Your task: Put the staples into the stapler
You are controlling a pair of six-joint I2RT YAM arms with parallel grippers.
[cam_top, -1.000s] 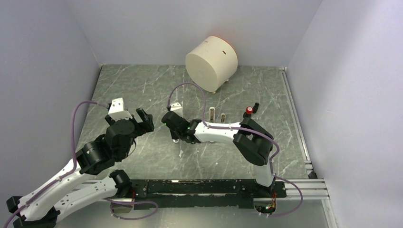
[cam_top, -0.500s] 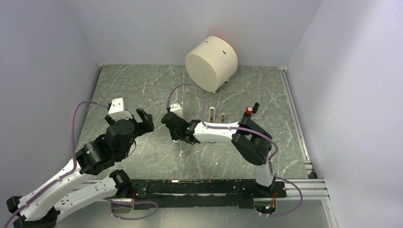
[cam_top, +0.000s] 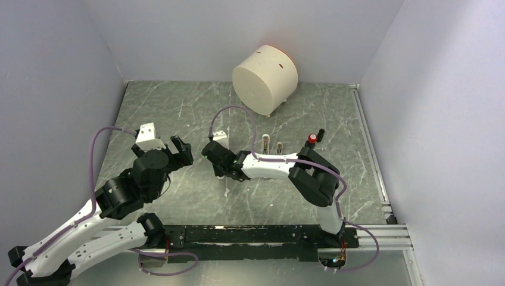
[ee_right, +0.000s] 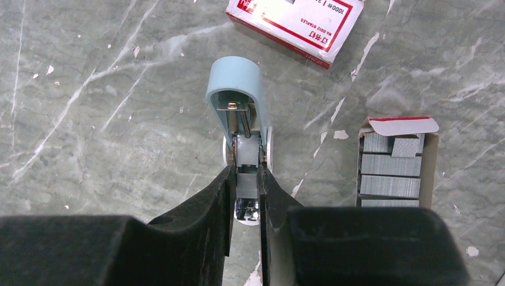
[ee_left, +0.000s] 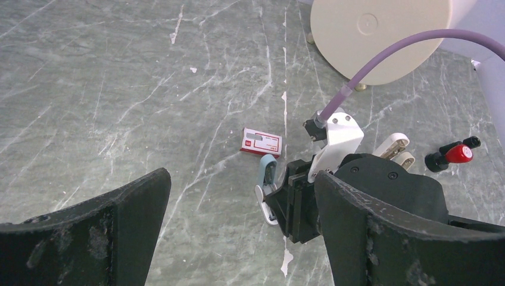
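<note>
The stapler point(ee_right: 238, 119) lies open on the table, its light-blue lid point(ee_right: 234, 89) swung back and its metal channel exposed. My right gripper point(ee_right: 245, 182) is shut on a short grey strip of staples point(ee_right: 246, 186), held right over the channel's near end. More staples point(ee_right: 390, 173) lie in an open cardboard tray to the right. In the top view the right gripper point(cam_top: 220, 171) covers the stapler. My left gripper point(cam_top: 180, 151) is open and empty, hovering left of the stapler point(ee_left: 267, 179).
A red-and-white staple box point(ee_right: 295, 24) lies just beyond the stapler. A large cream cylinder point(cam_top: 265, 78) stands at the back. A red-and-black knob point(cam_top: 312, 139) and two white pieces point(cam_top: 266, 143) lie right of centre.
My right gripper has stayed in place with the strip. The left arm has not moved.
</note>
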